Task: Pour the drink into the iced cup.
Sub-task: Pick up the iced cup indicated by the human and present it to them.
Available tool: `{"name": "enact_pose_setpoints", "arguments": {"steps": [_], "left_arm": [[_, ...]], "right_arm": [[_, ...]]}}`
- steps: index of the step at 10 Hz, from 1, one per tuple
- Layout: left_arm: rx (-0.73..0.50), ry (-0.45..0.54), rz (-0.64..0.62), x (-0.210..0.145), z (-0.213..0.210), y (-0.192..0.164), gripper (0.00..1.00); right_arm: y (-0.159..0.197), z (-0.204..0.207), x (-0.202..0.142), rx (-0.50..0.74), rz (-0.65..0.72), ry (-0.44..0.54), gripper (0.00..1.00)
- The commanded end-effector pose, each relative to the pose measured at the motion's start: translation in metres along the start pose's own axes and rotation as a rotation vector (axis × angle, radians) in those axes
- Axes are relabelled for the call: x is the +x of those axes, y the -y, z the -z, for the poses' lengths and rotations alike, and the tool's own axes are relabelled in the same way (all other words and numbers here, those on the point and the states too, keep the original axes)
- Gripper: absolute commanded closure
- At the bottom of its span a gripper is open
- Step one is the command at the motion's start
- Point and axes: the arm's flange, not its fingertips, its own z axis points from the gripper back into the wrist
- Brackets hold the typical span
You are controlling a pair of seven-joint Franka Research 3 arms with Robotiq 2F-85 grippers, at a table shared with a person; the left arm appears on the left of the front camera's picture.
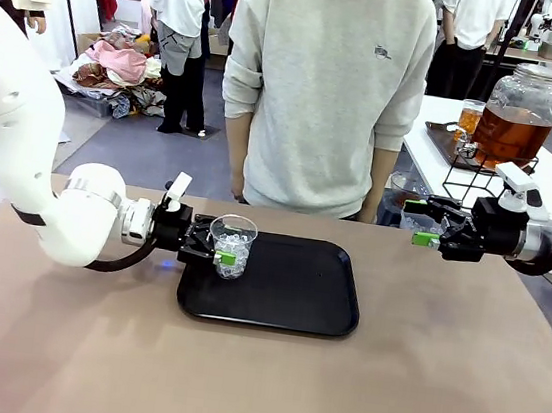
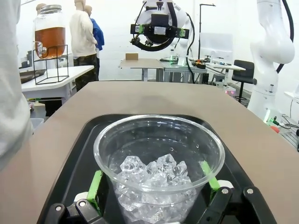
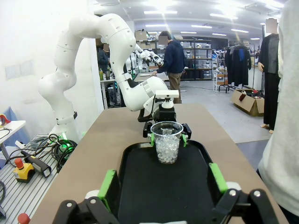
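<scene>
Now left claw (image 1: pixel 220 251) sits open around iced cup (image 1: pixel 236 232) on tray (image 1: pixel 291 291); right claw (image 1: pixel 423 223) open, empty, far right.

The brown surface (image 1: pixel 457 370) runs wide and plain, and lying flat on it, about the middle and a little toward the far edge, is a black rectangular tray (image 1: pixel 296 290) with rounded corners and a raised rim

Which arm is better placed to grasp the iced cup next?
Probably left. The left gripper, open, straddles the iced cup on the tray; the right gripper hangs open beyond the tray's right edge.
</scene>
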Motion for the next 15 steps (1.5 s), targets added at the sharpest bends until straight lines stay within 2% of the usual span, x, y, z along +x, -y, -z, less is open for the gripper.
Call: {"name": "enact_pose_setpoints", "arguments": {"steps": [1, 3, 4, 5, 6, 11, 15], "left_arm": [[0.028, 0.005, -0.003, 0.001, 0.006, -0.001, 0.00], [0.023, 0.001, -0.003, 0.001, 0.009, 0.000, 0.00], [0.014, 0.003, -0.006, 0.001, 0.010, 0.000, 0.05], [0.008, 0.001, -0.007, 0.002, 0.010, 0.001, 0.24], [0.012, 0.005, 0.004, 0.002, 0.011, 0.002, 0.36], [0.020, 0.022, 0.014, 0.010, 0.012, 0.006, 0.36], [0.039, 0.084, 0.017, 0.086, 0.024, -0.018, 0.36]], "right_arm": [[0.001, 0.001, 0.003, 0.002, 0.001, -0.001, 0.00], [0.001, 0.001, 0.003, 0.002, 0.001, -0.001, 0.00], [0.001, 0.001, 0.003, 0.002, 0.001, -0.001, 0.00], [0.001, 0.001, 0.003, 0.002, 0.001, -0.001, 0.00], [0.001, 0.001, 0.003, 0.002, 0.001, -0.001, 0.00], [0.001, 0.001, 0.003, 0.002, 0.001, -0.001, 0.00], [0.001, 0.001, 0.003, 0.002, 0.001, -0.001, 0.00]]}}
